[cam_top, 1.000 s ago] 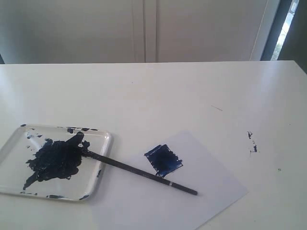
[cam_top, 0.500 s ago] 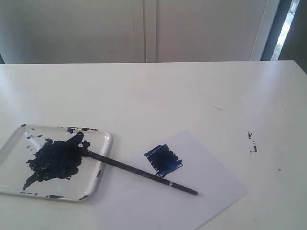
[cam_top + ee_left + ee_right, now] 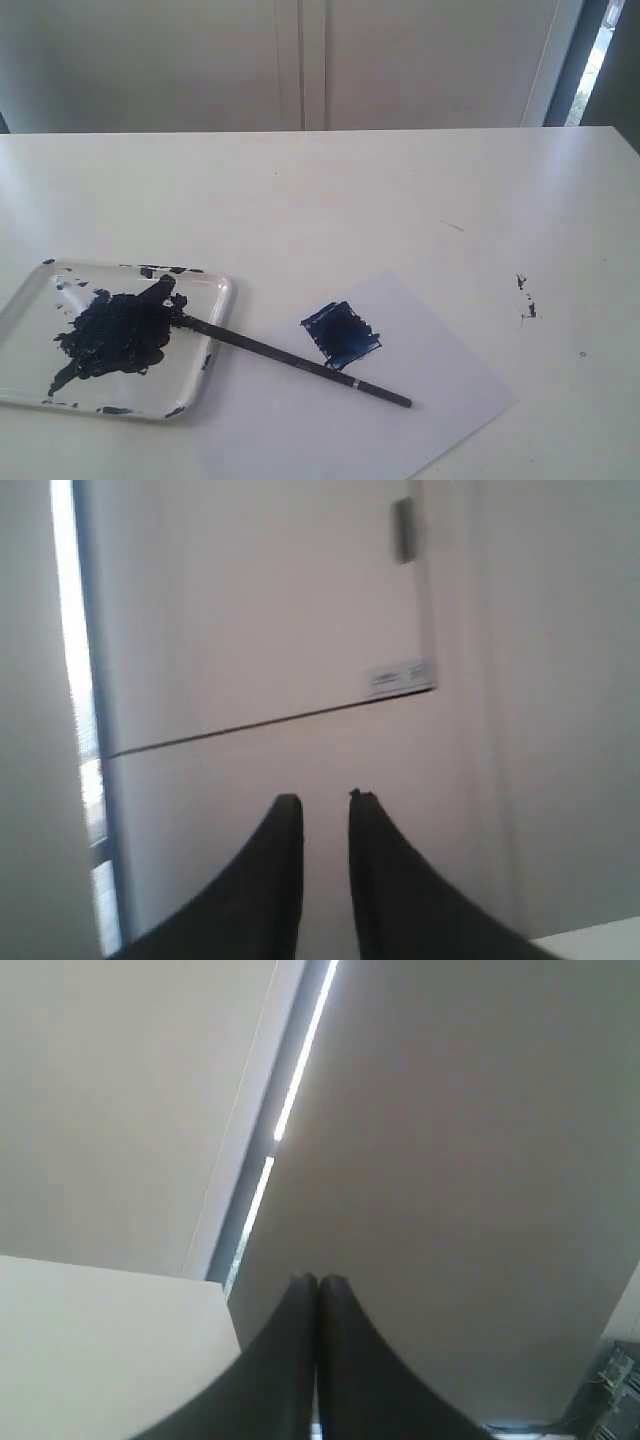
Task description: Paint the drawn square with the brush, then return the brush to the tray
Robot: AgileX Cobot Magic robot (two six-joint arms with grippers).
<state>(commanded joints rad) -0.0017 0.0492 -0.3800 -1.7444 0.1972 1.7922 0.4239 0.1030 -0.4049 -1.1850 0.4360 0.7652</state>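
Tray at front left of the surface; paper sheet just right of it. Square on the sheet. Brush: tip in the tray, handle crossing its right rim onto the sheet, in front of the square.

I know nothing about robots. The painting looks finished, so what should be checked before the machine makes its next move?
1. Square filled with blue: ok.
2. Brush fully in the tray: not ok; only its tip lies inside, and the handle reaches out over the paper.
3. Right gripper empty: ok, shut on nothing.
4. Left gripper empty: ok, jaws slightly apart.
5. Table free of stray paint: not ok; there are dark specks beside the paper.
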